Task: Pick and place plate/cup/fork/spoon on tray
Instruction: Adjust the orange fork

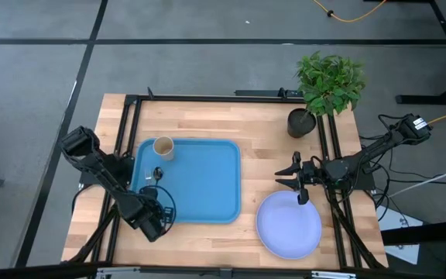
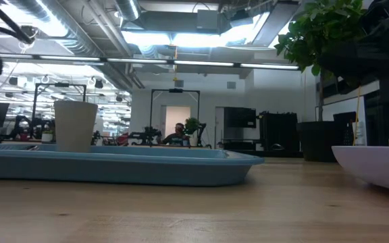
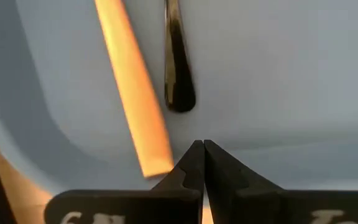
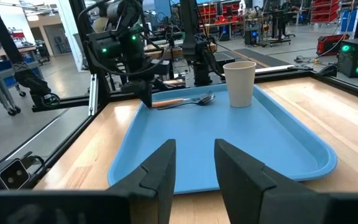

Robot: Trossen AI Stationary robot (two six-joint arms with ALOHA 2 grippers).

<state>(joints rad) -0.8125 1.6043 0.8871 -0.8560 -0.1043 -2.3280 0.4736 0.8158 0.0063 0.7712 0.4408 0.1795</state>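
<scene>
One blue tray (image 1: 200, 182) sits left of centre on the table. Lavender plate (image 1: 289, 225) lies off it, under my spread right gripper (image 1: 294, 183). Tan cup (image 1: 163, 147) stands upright in the tray's corner. Orange-handled fork (image 3: 132, 87) and dark spoon (image 3: 178, 62) lie side by side before my clenched left gripper (image 3: 203, 152).

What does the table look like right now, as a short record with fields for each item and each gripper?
tray: blue, left-centre of table
cup: upright in a tray corner
fork: lying in tray
spoon: lying in tray beside fork
plate: on the table right of tray, not yet on it
left gripper: shut, over tray's left edge, by the cutlery
right gripper: open, above plate's far rim
</scene>
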